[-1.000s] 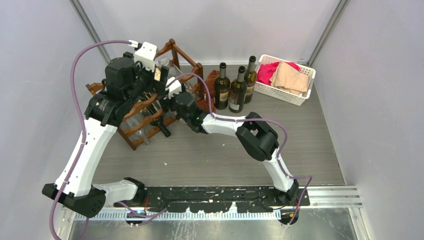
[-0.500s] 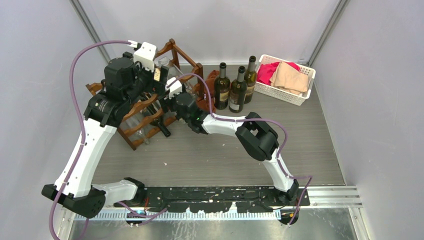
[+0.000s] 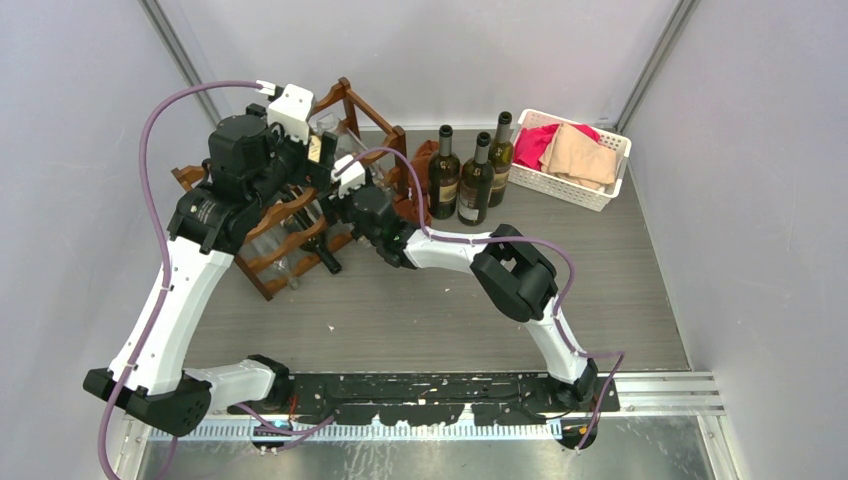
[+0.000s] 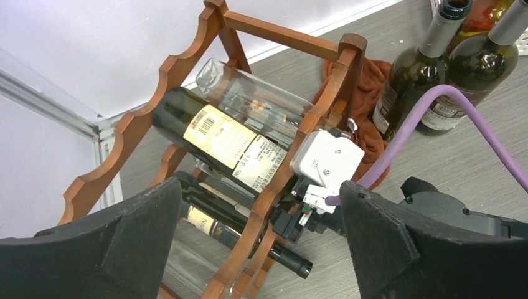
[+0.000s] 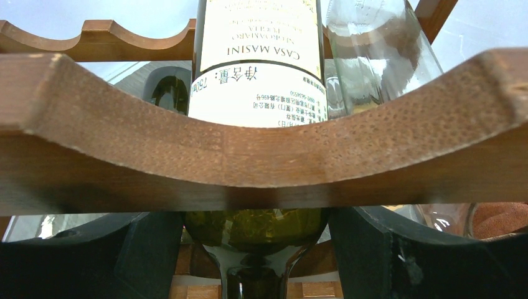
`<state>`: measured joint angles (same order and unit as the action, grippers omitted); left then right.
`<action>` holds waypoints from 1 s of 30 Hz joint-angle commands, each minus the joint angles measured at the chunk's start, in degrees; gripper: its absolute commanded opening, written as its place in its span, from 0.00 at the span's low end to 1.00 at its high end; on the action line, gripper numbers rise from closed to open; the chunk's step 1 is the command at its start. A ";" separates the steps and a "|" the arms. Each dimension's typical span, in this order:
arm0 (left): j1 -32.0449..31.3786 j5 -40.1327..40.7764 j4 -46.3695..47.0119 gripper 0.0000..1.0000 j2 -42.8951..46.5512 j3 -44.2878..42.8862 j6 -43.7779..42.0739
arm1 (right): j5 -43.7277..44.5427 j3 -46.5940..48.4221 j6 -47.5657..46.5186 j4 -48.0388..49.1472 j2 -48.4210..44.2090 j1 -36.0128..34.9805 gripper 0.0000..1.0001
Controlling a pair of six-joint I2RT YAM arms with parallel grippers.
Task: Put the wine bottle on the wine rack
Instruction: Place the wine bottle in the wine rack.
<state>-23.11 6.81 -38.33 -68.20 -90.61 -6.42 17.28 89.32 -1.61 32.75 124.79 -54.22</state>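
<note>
Wine bottle [image 5: 258, 93] lies on its side in the grasp of the right gripper [image 5: 255, 233]. The gripper's two black fingers [image 5: 87, 255] sit against either side of the green glass at the shoulder, with no gap showing. The neck points back toward the wrist, and the cream label runs away past the fingertips.

Directly over those fingers, a scalloped front rail of the wine rack [image 5: 405, 143] crosses the view. The bottle's body passes beneath that rail, below the top tier, base toward the far rail. Just to the gripper's right, a clear glass bottle [image 5: 373, 37] lies side by side with the labelled one. Below the gripper, on a lower tier, a dark bottle [image 4: 215, 224] lies with its neck poking out past the front rail. A purple cable [image 4: 429, 106] arcs off the right wrist.

Above the rack, the left gripper [image 4: 258, 199] hangs with its jaws spread wide and nothing between them, the labelled bottle below the gap.

Farther off to the right gripper's right, three standing bottles [image 3: 476, 185] are grouped upright on the table [image 3: 450, 310]. A rust-brown cloth [image 4: 367, 118] is bunched between them and the rack's post. Farther the same way, a white basket [image 3: 570, 190] holds pink and tan cloths
</note>
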 commanded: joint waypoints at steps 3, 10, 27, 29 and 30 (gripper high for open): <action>0.44 -1.00 4.13 0.96 1.54 -0.01 0.17 | 0.92 0.51 1.07 10.07 -4.49 0.05 0.74; 0.44 -1.10 4.15 0.96 1.63 -0.10 0.17 | 1.08 1.57 1.34 9.99 -3.74 0.12 0.76; 0.44 -0.74 4.09 0.96 1.77 -0.80 -0.47 | 0.74 2.60 1.54 9.60 -3.44 0.43 0.83; 0.44 -0.72 3.82 0.96 1.61 -1.24 -0.69 | 0.74 2.90 2.67 9.40 -3.35 0.50 0.83; 0.44 -0.74 3.65 0.96 1.48 -1.58 -0.78 | 0.81 3.15 3.09 9.21 -3.33 0.51 0.84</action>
<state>-23.11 6.39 -37.91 -67.66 -90.59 -6.48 17.28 89.08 -1.37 33.21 124.79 -54.08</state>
